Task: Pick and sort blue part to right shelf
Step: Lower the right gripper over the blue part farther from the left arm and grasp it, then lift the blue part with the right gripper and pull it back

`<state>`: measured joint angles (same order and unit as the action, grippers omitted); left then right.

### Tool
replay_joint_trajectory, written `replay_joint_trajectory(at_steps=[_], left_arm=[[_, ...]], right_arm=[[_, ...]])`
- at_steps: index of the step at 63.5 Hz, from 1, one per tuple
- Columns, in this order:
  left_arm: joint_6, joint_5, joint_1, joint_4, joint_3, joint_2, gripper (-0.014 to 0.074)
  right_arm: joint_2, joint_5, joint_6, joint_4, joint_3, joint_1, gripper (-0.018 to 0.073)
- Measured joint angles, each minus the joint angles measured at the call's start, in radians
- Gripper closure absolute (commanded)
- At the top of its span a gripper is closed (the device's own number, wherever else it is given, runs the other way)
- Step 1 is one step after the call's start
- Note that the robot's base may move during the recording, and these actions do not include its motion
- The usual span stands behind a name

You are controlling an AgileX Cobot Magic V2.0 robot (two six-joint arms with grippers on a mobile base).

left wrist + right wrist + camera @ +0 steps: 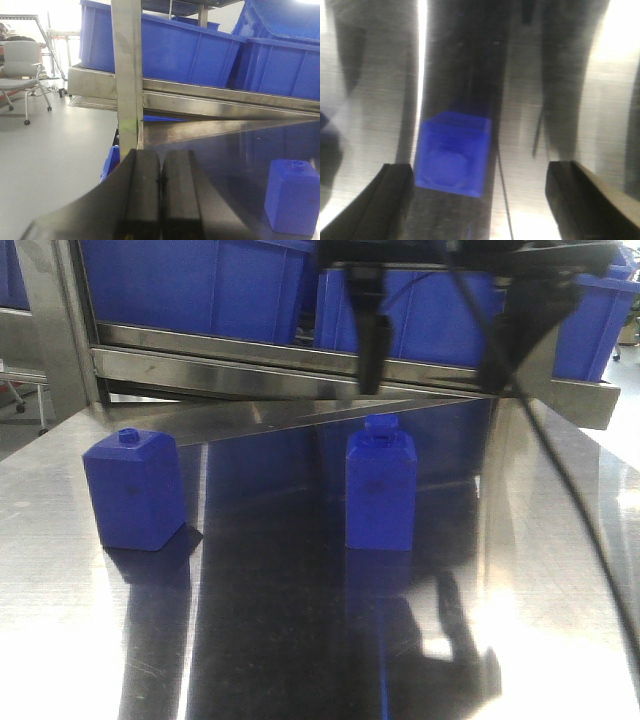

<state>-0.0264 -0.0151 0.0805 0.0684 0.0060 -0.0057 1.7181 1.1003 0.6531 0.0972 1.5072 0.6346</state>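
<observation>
The right gripper (440, 388) hangs above the table (300, 660) with its jaws spread wide and nothing between them. The blue part (380, 490) it seems aimed at stands upright at the centre of the front frame, untouched, well short of the right shelf (250, 368) that runs across the top of the frame with its blue bins (190, 285). The chief risk is alignment. In the right wrist view the part sits close to the finger at the lower left of the frame rather than midway, and from the front that finger hangs almost straight above the part's cap. A plain descent could therefore land on the top and tip or shove the part across the slick steel instead of straddling it. A second blue part (133, 495) stands at the left of the front frame, well apart. A dark cable (565, 480) trails down the right side and might snag during a lift toward the shelf. The left gripper (160, 192) has its jaws pressed together, empty. The right wrist view is blurred, so the height above the part is hard to judge, though it is probably not yet at grasp level. The gripper's upper body is cut off at the frame top, and the bin interiors are hidden.
</observation>
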Motion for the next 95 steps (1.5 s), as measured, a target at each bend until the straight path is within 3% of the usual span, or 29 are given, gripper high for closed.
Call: replay_joint_trajectory(at_steps=[42,60,75,85,95], left_arm=[[0.000,0.000,0.000,0.000,0.000,0.000,0.0473],[0.000,0.000,0.000,0.000,0.000,0.000,0.0473],[0.000,0.000,0.000,0.000,0.000,0.000,0.0473],[0.000,0.000,0.000,0.000,0.000,0.000,0.0473],[0.000,0.000,0.000,0.000,0.000,0.000,0.0473]], right_arm=[[0.203,-0.002,0.103,-0.027,0.028,0.017,-0.0050],[0.229,-0.003,0.103,-0.039,0.028,0.023,0.0139],[0.204,-0.003,0.103,-0.040,0.028,0.023,0.0141],[0.104,-0.001,0.034,-0.038,0.005,0.018,0.0141],[-0.022,-0.009,-0.106,-0.036,-0.102,-0.028,0.0141]])
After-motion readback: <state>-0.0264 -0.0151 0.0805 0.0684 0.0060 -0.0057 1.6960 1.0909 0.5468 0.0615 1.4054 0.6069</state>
